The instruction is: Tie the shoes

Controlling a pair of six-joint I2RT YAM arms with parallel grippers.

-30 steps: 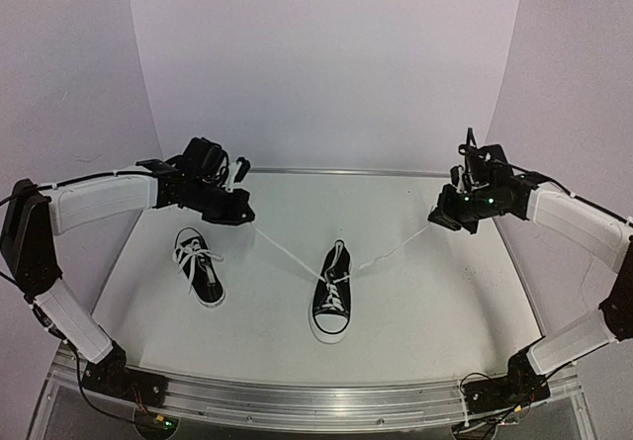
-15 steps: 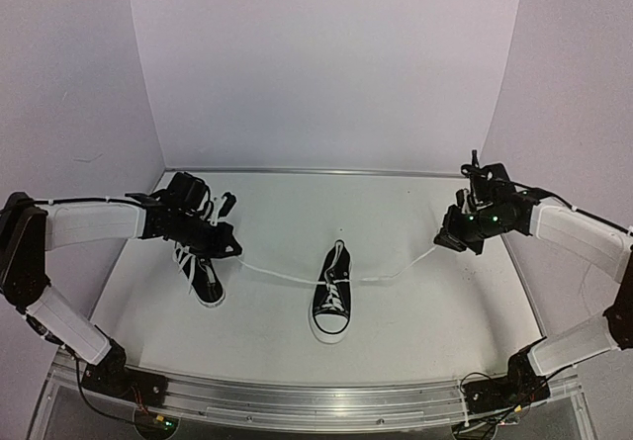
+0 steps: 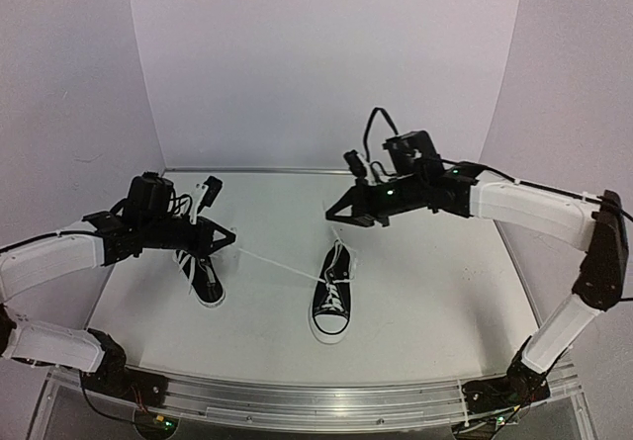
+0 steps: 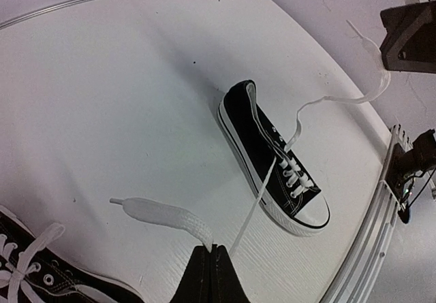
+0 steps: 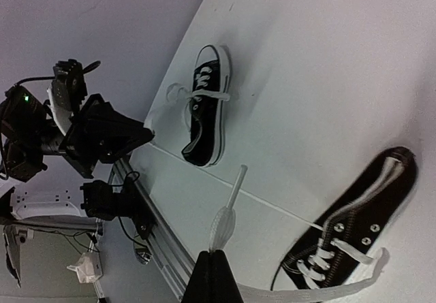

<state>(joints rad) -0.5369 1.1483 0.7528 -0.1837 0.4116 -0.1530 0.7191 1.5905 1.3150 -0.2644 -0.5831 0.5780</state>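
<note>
Two black sneakers with white laces lie on the white table. The centre shoe [image 3: 333, 297] is unlaced at the top, and its two lace ends are held apart. My left gripper [image 3: 227, 234] is shut on the left lace end [image 4: 163, 214], above the left shoe [image 3: 203, 277]; the lace runs taut to the centre shoe [image 4: 272, 160]. My right gripper [image 3: 332, 216] is shut on the right lace end [image 5: 226, 218], just above and behind the centre shoe [image 5: 361, 214]. The left shoe [image 5: 208, 112] has a loose bow.
The white table has a metal rail [image 3: 297, 400] along its near edge and a white curved backdrop [image 3: 316, 64] behind. The right arm's white forearm [image 3: 524, 208] reaches across the right half of the table.
My right gripper has swung left from the table's right side to above the centre shoe, still holding its lace. My left gripper has shifted slightly, still holding its lace.
</note>
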